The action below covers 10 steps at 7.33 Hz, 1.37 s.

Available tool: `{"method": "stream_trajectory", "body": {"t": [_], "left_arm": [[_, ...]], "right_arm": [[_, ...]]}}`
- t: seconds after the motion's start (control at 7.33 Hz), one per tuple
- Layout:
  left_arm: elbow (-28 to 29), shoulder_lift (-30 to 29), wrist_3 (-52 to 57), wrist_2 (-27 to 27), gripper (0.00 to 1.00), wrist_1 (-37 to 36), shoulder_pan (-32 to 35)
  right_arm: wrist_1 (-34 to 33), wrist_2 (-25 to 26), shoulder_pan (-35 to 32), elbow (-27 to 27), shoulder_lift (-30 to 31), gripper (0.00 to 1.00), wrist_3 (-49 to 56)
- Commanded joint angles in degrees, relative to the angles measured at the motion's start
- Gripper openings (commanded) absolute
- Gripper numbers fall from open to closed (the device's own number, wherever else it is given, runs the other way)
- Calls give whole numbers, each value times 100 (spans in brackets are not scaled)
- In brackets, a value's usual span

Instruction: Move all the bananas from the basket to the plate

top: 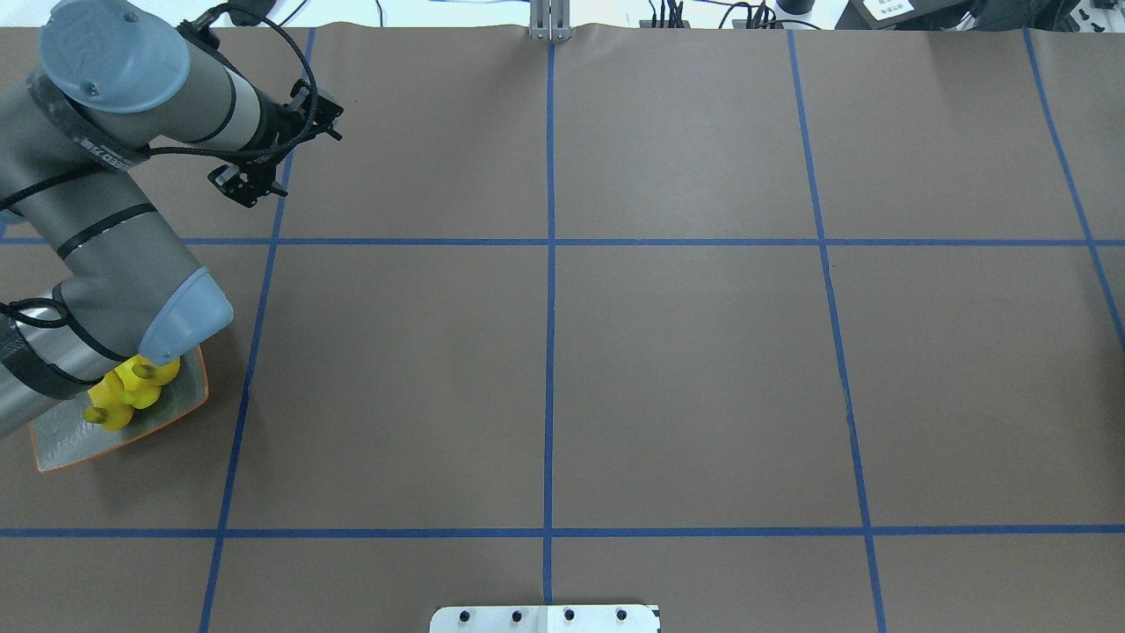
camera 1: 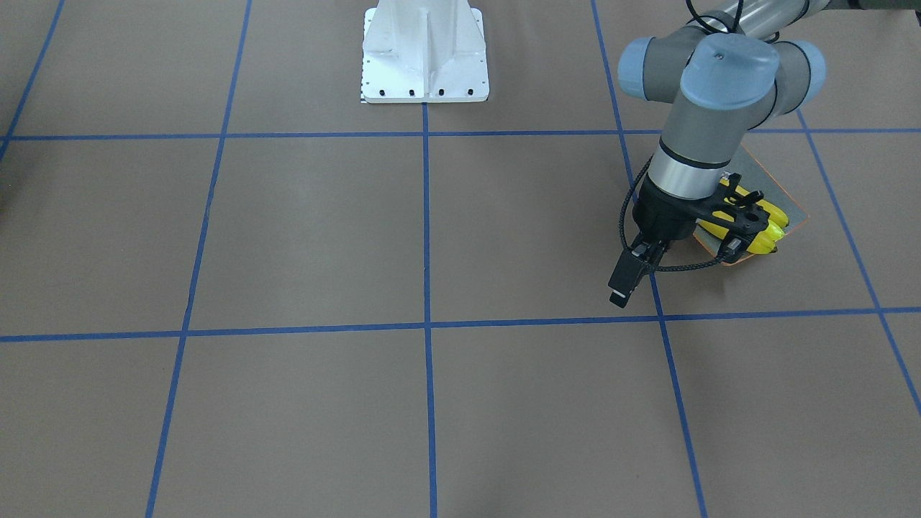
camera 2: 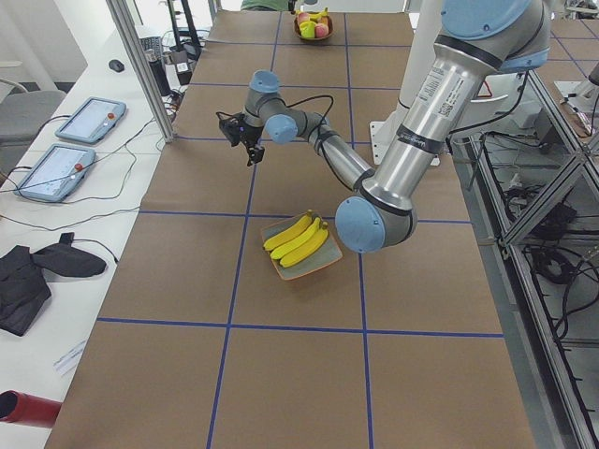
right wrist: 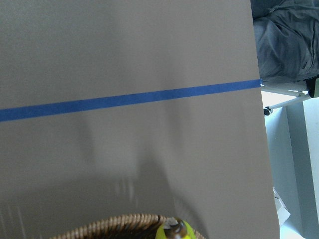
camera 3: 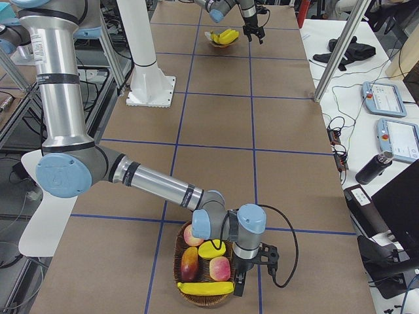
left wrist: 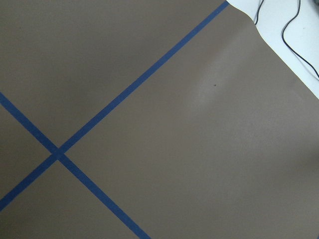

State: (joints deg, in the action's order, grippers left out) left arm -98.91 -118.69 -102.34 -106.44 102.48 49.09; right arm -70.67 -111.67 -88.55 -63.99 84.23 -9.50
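Three yellow bananas [camera 2: 299, 241] lie side by side on the grey-green plate [top: 61, 444] with an orange rim, at the robot's left end of the table. My left gripper [camera 1: 620, 291] hangs over bare brown table beyond the plate, nothing in it. Its jaws are wide open. At the far end the wicker basket [camera 3: 177, 268] holds one banana [camera 3: 204, 287] along its near side, among other fruit. My right gripper [camera 3: 239, 282] points down just beside the basket's edge. It shows only in the exterior right view. The right wrist view catches the basket rim [right wrist: 124, 221] and a yellow tip [right wrist: 174, 231].
Red and yellow fruit [camera 3: 219, 267] fills the rest of the basket. The white robot pedestal [camera 1: 424, 54] stands at mid-table on the robot's side. Blue tape lines cross the brown table cover. Tablets [camera 2: 89, 120] and cables lie on the side bench beyond the table edge.
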Motion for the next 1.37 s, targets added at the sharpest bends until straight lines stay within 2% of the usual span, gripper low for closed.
{"method": "stream_trajectory", "body": {"t": [0.0, 0.55, 0.96, 1.23], "left_arm": [[12, -5, 13, 0, 100, 0, -22], [-5, -5, 13, 0, 100, 0, -22], [-31, 4, 21, 0, 100, -9, -22], [-49, 4, 13, 0, 100, -17, -22]], "right_arm": [[0, -4, 13, 140, -38, 100, -16], [-9, -48, 31, 325, 15, 99, -17], [-9, -66, 40, 352, 32, 89, -17], [-9, -66, 40, 352, 32, 89, -17]]}}
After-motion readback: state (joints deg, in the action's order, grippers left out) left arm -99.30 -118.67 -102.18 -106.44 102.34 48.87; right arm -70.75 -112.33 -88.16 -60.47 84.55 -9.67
